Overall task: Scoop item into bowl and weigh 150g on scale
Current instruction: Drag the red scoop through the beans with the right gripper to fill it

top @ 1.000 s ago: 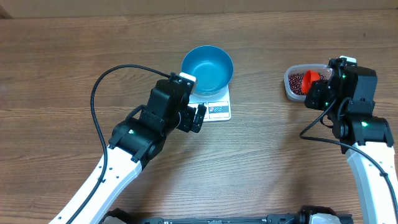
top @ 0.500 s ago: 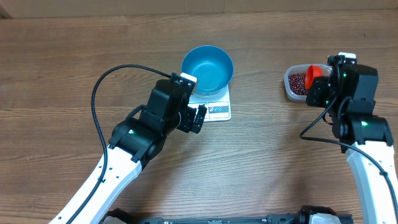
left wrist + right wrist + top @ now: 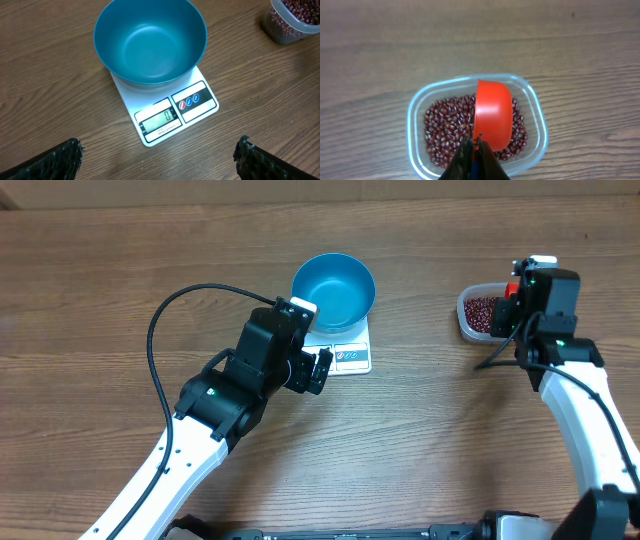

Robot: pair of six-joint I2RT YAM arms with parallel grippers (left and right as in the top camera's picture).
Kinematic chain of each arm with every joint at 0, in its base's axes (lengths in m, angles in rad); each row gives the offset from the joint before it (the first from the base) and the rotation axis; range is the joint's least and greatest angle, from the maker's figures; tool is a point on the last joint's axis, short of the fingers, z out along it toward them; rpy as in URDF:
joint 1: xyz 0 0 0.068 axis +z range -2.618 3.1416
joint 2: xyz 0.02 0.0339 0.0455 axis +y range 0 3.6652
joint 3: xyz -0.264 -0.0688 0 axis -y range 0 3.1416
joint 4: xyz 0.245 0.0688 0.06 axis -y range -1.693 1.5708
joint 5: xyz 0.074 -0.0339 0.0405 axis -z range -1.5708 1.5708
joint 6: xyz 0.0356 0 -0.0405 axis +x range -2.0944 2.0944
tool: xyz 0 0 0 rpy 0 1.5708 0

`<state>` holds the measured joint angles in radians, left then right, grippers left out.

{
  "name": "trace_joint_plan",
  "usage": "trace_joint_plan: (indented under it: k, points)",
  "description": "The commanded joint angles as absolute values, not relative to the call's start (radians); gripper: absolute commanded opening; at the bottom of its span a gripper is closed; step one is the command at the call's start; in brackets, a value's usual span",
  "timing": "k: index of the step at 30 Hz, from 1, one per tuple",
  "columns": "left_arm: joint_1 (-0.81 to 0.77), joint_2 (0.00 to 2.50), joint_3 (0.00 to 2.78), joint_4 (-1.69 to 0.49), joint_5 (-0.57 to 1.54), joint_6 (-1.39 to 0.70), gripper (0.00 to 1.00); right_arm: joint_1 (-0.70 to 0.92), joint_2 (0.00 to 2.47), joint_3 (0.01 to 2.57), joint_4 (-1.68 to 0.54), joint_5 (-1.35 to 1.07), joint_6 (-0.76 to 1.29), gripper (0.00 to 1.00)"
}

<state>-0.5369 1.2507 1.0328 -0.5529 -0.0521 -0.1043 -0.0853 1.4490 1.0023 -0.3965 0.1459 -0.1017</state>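
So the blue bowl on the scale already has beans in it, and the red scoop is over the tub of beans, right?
Not quite. The blue bowl on the scale is empty, as the left wrist view shows. The rest holds: the red scoop is over the tub of beans.

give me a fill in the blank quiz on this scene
1. The bowl sits on the ____.
2. Inside, the bowl is ____.
3. The right gripper holds a red ____ over the beans.
4. The left gripper is ____.
Missing words: scale; empty; scoop; open.
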Motion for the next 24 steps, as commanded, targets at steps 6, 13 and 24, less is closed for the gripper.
trace_joint_plan:
  k: [6, 13, 24]
  points:
    - [-0.537, 1.255, 1.032, -0.550, -0.040, -0.093, 0.99, -0.096, 1.516, 1.035, -0.382, 0.191, -0.140, 0.04]
    - [-0.537, 1.255, 1.032, -0.550, -0.040, -0.093, 1.00, -0.106, 1.561, 1.034, -0.385, 0.190, -0.140, 0.04]
    - [-0.537, 1.255, 1.032, -0.550, -0.040, -0.093, 1.00, -0.108, 1.573, 1.034, -0.425, 0.065, -0.139, 0.04]
